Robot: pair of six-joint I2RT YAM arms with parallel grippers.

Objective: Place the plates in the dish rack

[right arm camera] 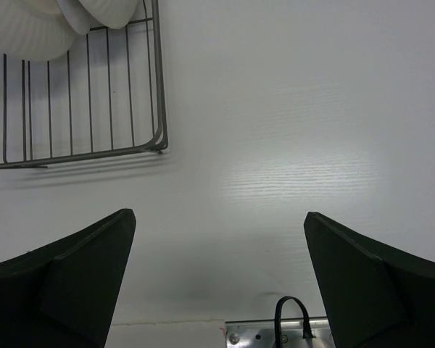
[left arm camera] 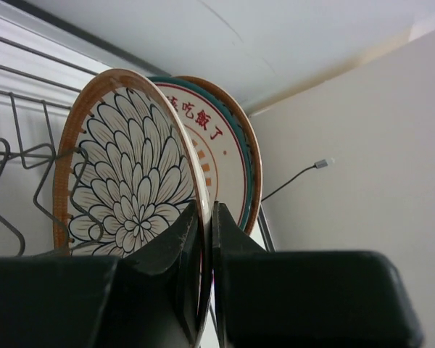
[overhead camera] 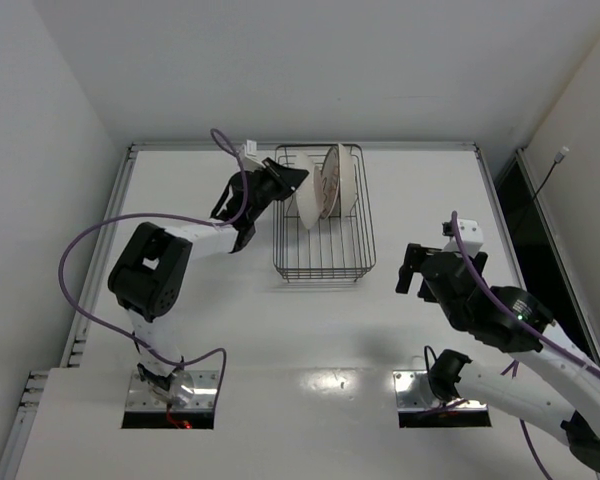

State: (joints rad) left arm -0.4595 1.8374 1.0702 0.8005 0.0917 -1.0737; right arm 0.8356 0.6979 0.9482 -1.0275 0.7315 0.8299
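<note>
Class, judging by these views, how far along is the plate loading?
Done: two plates stand in the rack. In hand: the left gripper, jaws shut on its rim, holds the third, petal plate leaning inside the rack. Left: release it upright. The right gripper, jaws open, hovers empty.

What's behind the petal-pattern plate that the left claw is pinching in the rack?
A white plate with a dark rim and red characters, then the orange rim of a third plate. The petal-pattern plate covers much of both; the third's face is hidden.
</note>
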